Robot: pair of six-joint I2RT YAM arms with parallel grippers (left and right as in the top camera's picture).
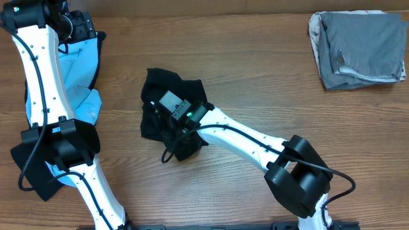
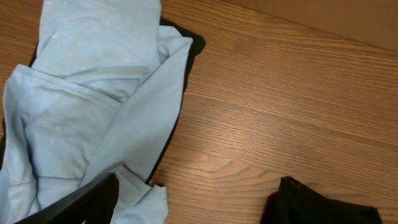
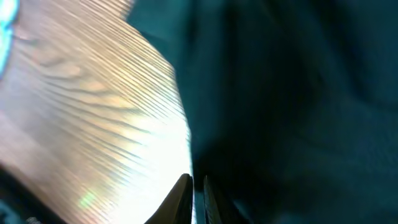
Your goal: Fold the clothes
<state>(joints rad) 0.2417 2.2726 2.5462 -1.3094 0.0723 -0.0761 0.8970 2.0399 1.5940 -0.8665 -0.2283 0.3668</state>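
A crumpled black garment [image 1: 153, 124] lies in the middle of the table; it fills the right side of the right wrist view [image 3: 292, 106]. My right gripper [image 1: 156, 107] is just above the garment's near part, its fingers [image 3: 198, 199] pressed nearly together at the fabric's edge. A light blue garment [image 1: 80, 64] lies crumpled at the far left, on dark cloth, and shows in the left wrist view [image 2: 81, 106]. My left gripper [image 1: 88, 32] hovers over its upper right edge, with its fingers [image 2: 199, 205] wide apart and empty.
A folded grey stack of clothes [image 1: 361, 48] sits at the far right corner. Another dark cloth [image 1: 35, 176] lies at the near left by the left arm's base. The wooden table [image 1: 268, 70] shows bare between the garments.
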